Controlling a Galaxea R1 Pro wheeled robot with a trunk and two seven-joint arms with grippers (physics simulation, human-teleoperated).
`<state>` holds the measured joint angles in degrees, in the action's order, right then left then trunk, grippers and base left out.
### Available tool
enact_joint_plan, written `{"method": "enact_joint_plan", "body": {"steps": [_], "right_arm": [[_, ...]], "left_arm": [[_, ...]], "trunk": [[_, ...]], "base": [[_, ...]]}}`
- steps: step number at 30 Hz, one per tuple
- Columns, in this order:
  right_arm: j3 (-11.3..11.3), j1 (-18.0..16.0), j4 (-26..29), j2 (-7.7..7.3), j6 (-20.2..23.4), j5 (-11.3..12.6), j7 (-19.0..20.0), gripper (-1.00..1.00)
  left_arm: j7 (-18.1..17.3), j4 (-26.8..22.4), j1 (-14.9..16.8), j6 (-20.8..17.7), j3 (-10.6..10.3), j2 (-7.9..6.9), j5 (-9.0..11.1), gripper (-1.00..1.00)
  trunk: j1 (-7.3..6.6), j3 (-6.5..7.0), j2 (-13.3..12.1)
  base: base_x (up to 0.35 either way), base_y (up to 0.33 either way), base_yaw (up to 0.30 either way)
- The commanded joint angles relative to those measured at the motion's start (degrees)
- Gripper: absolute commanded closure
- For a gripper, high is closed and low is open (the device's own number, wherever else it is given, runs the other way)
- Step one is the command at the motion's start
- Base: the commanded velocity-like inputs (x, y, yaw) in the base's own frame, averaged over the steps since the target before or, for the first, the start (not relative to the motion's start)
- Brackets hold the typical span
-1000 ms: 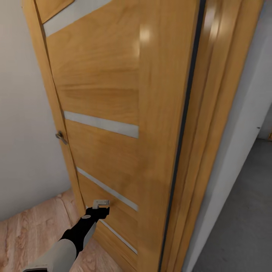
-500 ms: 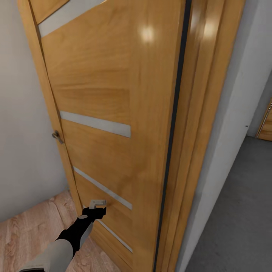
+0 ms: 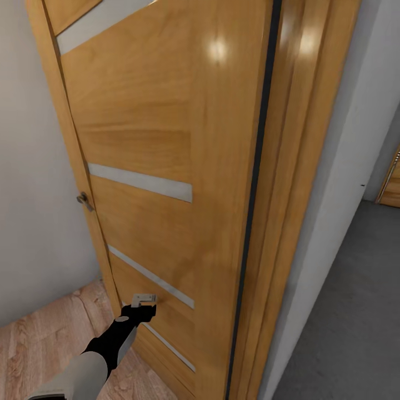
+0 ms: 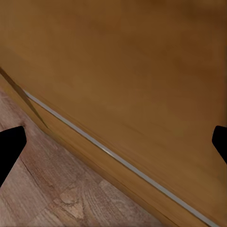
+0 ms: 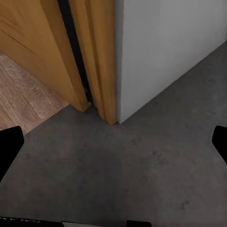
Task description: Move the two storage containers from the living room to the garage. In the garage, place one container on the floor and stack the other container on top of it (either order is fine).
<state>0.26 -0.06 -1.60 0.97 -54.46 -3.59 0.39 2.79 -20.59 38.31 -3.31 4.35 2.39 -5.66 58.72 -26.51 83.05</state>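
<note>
Nothing has shifted since half a second ago, after the view swung slightly just before that. No storage container is in sight. Near the wooden door (image 3: 150, 166), the left gripper (image 3: 143, 300) hovers low — fingers (image 4: 9, 146) wide apart in the left wrist view. Dark concrete floor (image 5: 132, 170) of the garage meets the light plank flooring (image 3: 39, 339) at the door frame (image 5: 97, 56); the right gripper (image 5: 113, 151) has its fingers apart too.
</note>
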Motion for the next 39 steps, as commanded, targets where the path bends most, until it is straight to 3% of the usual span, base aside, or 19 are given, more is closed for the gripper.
{"method": "enact_joint_plan", "body": {"steps": [1,25,39], "right_arm": [[0.0,0.0,-0.1,0.0,-0.2,-0.1,0.1,-1.0],[0.0,0.0,-0.1,0.0,0.0,-0.2,0.4,-1.0],[0.0,0.0,-0.1,0.0,0.0,-0.2,0.1,-1.0]], "left_arm": [[-0.4,-0.1,0.0,-0.3,0.1,5.26,0.0,-1.0],[-0.4,-0.1,0.0,-0.3,0.1,5.26,0.0,-1.0],[-0.4,-0.1,0.0,-0.3,0.0,5.26,0.0,-1.0]], "trunk": [[0.0,-0.04,0.0],[0.0,-0.04,0.0],[0.0,-0.04,0.0]], "base": [[0.0,0.0,0.0],[0.001,0.0,0.0],[0.108,0.0,0.0]]}}
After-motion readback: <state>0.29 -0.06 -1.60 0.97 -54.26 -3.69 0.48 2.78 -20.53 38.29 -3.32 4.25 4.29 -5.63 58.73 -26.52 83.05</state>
